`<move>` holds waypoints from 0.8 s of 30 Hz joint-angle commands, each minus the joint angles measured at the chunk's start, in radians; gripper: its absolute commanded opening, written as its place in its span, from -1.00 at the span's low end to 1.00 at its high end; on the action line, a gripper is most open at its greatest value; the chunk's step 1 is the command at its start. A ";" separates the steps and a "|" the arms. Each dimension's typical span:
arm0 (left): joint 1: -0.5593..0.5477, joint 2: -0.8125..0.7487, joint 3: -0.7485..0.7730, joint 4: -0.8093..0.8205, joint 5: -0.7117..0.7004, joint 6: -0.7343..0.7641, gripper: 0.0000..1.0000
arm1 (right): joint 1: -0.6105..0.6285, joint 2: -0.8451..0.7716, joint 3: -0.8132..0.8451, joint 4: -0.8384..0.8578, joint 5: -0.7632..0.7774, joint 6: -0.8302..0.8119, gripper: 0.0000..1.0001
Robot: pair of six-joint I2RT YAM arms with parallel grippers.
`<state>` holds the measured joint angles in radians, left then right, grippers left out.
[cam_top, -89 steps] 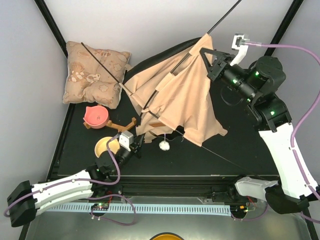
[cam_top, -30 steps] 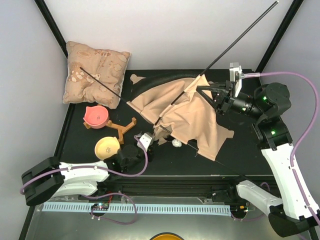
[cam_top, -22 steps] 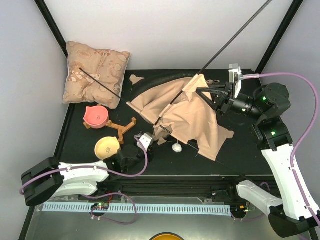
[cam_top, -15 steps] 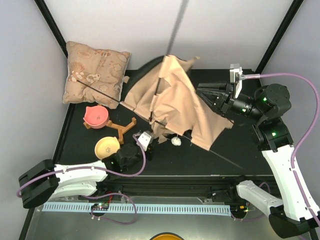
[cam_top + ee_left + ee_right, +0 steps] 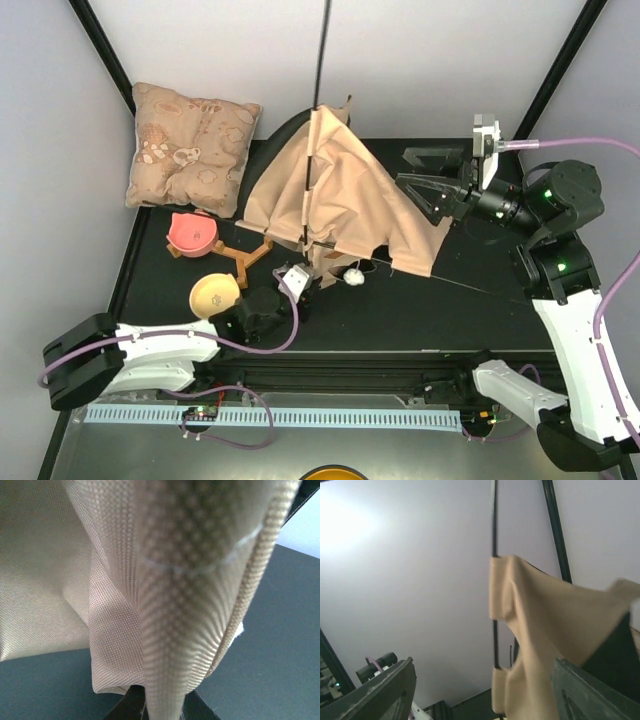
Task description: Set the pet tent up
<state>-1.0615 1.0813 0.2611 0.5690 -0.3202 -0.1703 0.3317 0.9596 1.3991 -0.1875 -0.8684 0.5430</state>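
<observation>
Left tool (image 5: 310,277): clamped narrow on a fold of tan canvas at the near lower hem of the pet tent (image 5: 345,195), with coarse weave filling the left wrist view and only the dark finger bases showing under the cloth. Right tool (image 5: 408,168): spread wide, holding nothing, aimed leftward at the tent's right flank, just beside the canvas but apart from it. Governing relation for the coming move: tent to the left of the right tool and directly beyond the left tool, both arms near, the right one level with the raised part of the cloth, the left one anchoring the low edge. Long axis set by the black pole (image 5: 322,60), threaded through sleeves along the canvas ridge, running from mid-tent toward the back wall and well past the cloth's top edge; upright between the open jaws in the right wrist view. Appearance: tan canvas half raised above the desk (image 5: 500,320), draped in a slack peak off the pole, black lining (image 5: 285,128) exposed at the far left edge, small white tuft (image 5: 352,278) hanging at the near hem. By judgement, shelter not yet taut and no arch formed; probable need, a fresh grasp on pole or canvas by the right tool. Patterned cushion (image 5: 190,145) in the far left corner, near the tent but not part of it
</observation>
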 commanded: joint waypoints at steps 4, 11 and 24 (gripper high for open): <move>-0.028 0.078 0.029 -0.153 0.003 0.023 -0.97 | 0.086 0.095 0.192 -0.165 0.015 -0.160 0.74; -0.049 0.099 0.052 -0.156 -0.003 0.016 -0.97 | 0.200 0.204 0.358 -0.308 0.272 -0.295 1.00; -0.077 0.129 0.072 -0.159 -0.028 0.017 -0.97 | 0.346 0.489 0.738 -0.536 0.543 -0.537 0.82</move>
<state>-1.1286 1.1690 0.3317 0.5758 -0.3534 -0.1429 0.6624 1.4082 2.0727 -0.6453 -0.3939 0.0692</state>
